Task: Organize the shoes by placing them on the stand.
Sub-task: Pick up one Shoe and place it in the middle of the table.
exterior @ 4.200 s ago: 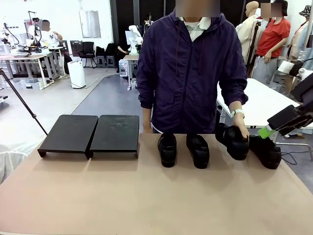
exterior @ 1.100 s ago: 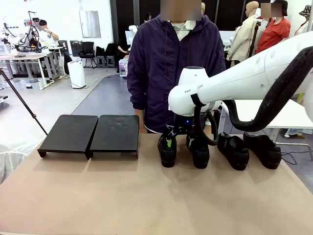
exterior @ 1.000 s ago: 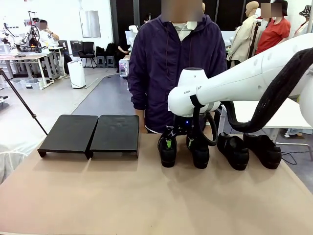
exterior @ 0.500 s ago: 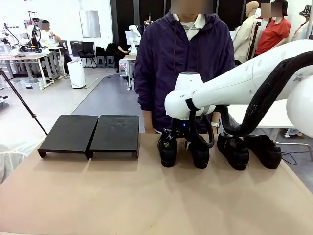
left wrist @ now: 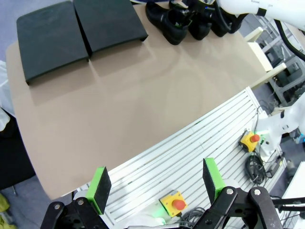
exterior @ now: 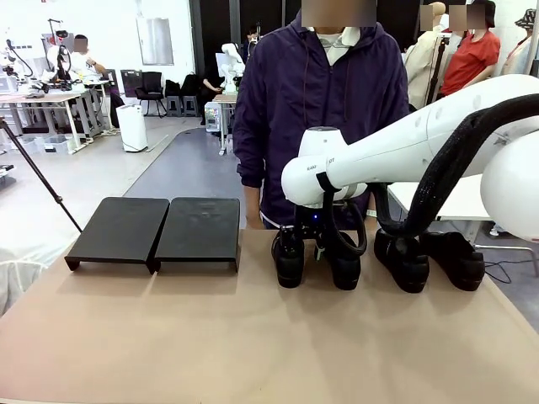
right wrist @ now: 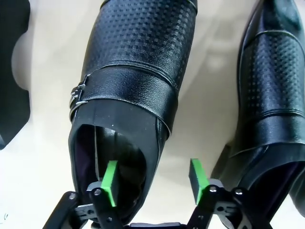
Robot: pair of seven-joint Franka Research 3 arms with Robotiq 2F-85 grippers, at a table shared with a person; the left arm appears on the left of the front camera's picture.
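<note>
Four glossy black shoes stand in a row at the table's far edge; the leftmost shoe (exterior: pixel 289 263) is under my right gripper (exterior: pixel 307 247). In the right wrist view that gripper (right wrist: pixel 152 180) straddles the shoe's (right wrist: pixel 138 71) side wall. One green pad is inside the opening, the other outside, with a gap still showing, so it is open. A second shoe (right wrist: pixel 276 86) lies beside it. The stand (exterior: pixel 152 227), two flat black platforms, sits bare at the far left. My left gripper (left wrist: pixel 156 183) hangs open and empty high above the table's near edge.
A person in a purple jacket (exterior: pixel 328 109) stands just behind the shoes at the far side. The tan tabletop (exterior: pixel 253 337) lies bare between the stand and the near edge. Two yellow stop-button boxes (left wrist: pixel 172 202) sit below the near edge.
My right gripper has sunk lower onto the leftmost shoe and its jaws have begun to narrow around the side wall. The left arm has not moved.
</note>
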